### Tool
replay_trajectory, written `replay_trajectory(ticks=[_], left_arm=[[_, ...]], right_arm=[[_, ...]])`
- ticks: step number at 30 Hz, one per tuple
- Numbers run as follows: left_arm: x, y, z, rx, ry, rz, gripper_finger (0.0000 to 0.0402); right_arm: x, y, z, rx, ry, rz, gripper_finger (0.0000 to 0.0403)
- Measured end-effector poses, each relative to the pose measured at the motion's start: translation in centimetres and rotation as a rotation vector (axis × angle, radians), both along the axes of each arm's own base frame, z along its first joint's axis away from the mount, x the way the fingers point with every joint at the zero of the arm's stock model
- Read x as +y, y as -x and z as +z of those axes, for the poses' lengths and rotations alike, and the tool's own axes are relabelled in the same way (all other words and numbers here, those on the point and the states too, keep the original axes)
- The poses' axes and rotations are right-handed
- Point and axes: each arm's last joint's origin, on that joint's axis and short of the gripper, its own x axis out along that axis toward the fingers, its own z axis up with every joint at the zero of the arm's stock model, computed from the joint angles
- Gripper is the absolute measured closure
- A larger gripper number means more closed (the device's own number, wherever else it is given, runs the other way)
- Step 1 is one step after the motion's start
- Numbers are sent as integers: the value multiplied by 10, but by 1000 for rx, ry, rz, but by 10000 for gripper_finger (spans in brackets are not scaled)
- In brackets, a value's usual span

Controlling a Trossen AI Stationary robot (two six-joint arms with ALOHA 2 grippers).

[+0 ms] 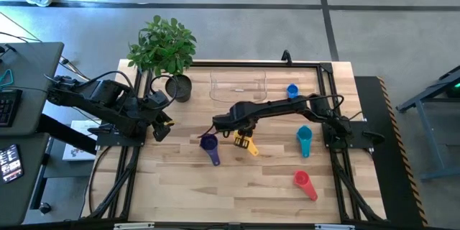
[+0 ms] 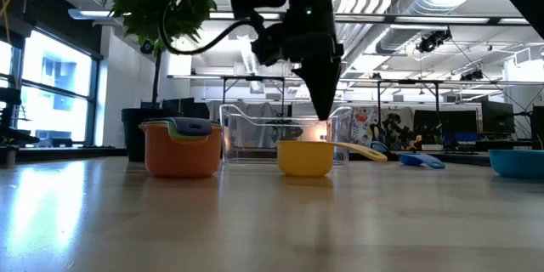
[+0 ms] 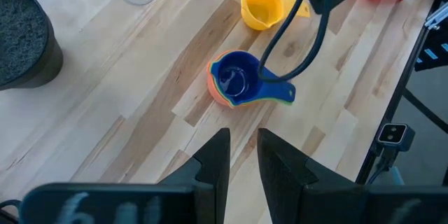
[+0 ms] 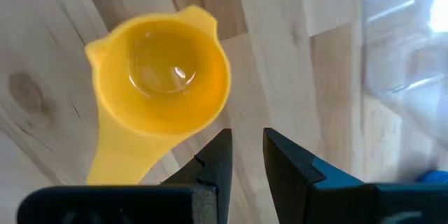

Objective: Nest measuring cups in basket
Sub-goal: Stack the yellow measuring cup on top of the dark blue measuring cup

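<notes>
Three cups already stacked, yellow cup next, basket holding none.

Right gripper (image 1: 243, 132) hovers just above the yellow measuring cup (image 4: 159, 78), its fingers a narrow gap apart and gripping nothing; this cup sits in front of the clear basket (image 1: 238, 86). Just beside it stands the stack (image 3: 235, 80) of orange, green and purple cups. Teal (image 1: 304, 141), red (image 1: 304, 183) and small blue (image 1: 292, 90) cups lie farther off. Next, I judge, the fingers must drop and close on the yellow rim. Left gripper (image 3: 243, 155) waits near the plant pot (image 1: 179, 86), slightly parted, empty.

Grey tiled floor (image 1: 230, 14), bright windows (image 2: 51, 93), exposed ceiling ducts (image 2: 399, 0)
</notes>
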Motion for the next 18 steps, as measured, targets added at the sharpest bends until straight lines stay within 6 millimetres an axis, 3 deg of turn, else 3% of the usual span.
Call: replay_trajectory(ticks=[5, 12, 18], left_arm=[[0, 0, 0, -4, -14, 9, 339], [1, 0, 0, -6, -21, 14, 339], [1, 0, 0, -6, -21, 14, 339]], right_arm=[[-9, 5, 15, -23, 21, 6, 329], [-20, 7, 20, -30, -12, 40, 331], [-30, 8, 22, -23, -23, 39, 361]])
